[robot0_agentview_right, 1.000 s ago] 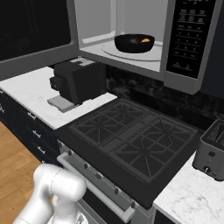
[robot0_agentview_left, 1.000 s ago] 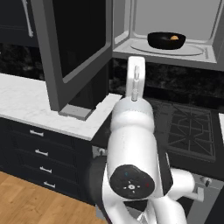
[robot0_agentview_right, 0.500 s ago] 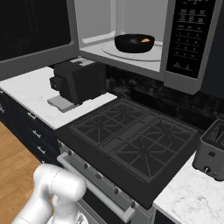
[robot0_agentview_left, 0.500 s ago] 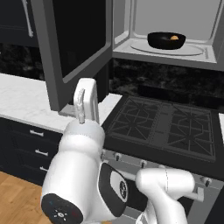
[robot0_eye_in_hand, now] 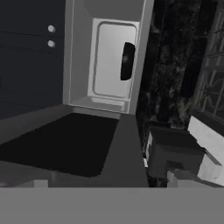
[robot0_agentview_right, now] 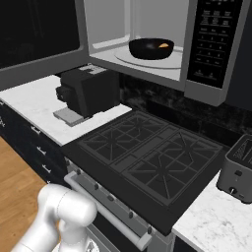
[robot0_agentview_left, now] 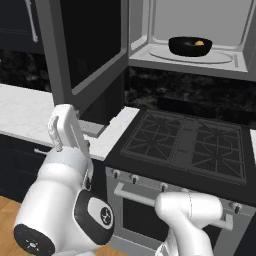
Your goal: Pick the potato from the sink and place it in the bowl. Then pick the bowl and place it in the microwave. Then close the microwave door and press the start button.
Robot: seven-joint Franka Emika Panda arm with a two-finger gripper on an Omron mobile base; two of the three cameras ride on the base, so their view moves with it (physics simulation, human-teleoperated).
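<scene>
Left base view has the bowl with the potato inside the microwave at upper right, the microwave door swung wide at upper left, and the empty gripper's jaws apart, so a badly angled push might slide off the door.

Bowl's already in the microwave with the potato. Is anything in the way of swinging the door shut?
Nothing visible. The door stands wide open to the left, the bowl sits fully inside on the turntable, well behind the opening. The coffee machine sits below the door on the counter, apparently under its path.
</scene>
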